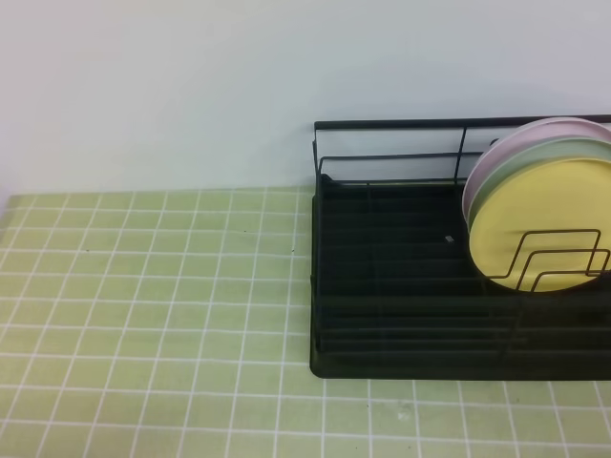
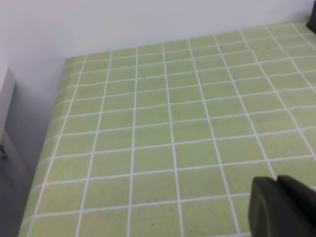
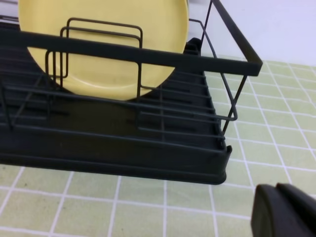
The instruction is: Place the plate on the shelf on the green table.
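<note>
Plate (image 1: pixel 539 224) stands upright in shelf (image 1: pixel 401 286) on green table (image 1: pixel 143 286), front of 3, behind wire dividers. Left gripper (image 2: pixel 284 207) and right gripper (image 3: pixel 286 212) both closed, empty, off rack. Placement looks done; best move: retreat clear, avoid nudging wires.

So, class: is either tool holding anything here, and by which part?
Nothing is held. Both tools are shut on nothing; the yellow plate stands in the shelf, untouched.

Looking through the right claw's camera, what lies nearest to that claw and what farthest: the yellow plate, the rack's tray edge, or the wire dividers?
1. Tray edge, just ahead of the right claw.
2. Wire dividers, mid-rack.
3. Yellow plate, behind them.
</note>
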`<action>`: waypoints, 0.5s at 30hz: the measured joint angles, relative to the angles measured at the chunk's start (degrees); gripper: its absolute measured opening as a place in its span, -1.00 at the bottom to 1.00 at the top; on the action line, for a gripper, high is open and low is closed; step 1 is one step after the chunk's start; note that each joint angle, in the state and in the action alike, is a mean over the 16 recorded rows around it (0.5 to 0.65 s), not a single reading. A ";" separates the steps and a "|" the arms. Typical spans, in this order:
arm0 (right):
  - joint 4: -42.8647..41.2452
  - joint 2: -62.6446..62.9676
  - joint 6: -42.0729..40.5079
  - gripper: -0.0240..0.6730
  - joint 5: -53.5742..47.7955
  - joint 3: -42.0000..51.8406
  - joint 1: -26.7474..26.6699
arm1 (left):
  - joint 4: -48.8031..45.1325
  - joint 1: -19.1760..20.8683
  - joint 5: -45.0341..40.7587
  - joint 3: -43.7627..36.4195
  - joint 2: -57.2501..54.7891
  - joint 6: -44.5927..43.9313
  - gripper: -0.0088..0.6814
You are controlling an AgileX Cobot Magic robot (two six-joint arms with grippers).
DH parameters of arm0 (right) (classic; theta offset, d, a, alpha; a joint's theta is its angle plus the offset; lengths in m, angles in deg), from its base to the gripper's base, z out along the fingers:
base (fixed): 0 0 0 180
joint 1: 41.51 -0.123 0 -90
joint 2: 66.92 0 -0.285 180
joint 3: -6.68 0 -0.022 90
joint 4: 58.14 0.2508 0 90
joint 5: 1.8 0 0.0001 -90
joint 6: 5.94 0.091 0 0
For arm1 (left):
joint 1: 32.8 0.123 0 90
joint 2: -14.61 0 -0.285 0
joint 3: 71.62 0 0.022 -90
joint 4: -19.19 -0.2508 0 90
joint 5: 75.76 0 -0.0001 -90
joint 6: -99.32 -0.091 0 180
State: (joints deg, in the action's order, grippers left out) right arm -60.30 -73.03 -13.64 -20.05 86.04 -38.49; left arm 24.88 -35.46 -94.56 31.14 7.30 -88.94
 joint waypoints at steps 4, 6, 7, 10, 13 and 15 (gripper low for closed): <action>0.00 0.00 0.00 -0.94 0.00 0.00 0.00 | 0.04 0.00 0.01 0.00 0.00 0.00 -0.98; 0.00 0.01 0.00 -0.94 0.00 0.00 -0.16 | 0.05 0.00 0.01 0.00 0.00 -0.01 -0.98; 0.01 0.02 0.00 -0.94 0.00 0.00 -0.29 | 0.05 0.00 0.01 0.00 0.00 -0.02 -0.98; 0.03 0.02 0.00 -0.94 0.00 0.00 -0.67 | 0.07 0.00 0.03 0.00 0.00 -0.03 -0.98; 0.06 0.01 0.00 -0.94 0.00 0.00 -1.06 | 0.07 0.00 0.05 0.00 0.00 0.00 -0.98; 0.08 0.01 0.00 -0.94 0.00 0.00 -1.32 | 0.07 0.00 0.07 0.00 0.00 0.02 -0.98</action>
State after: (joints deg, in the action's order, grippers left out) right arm -60.22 -73.02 -13.64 -20.05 86.04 -39.81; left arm 24.95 -35.46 -94.50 31.14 7.30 -88.92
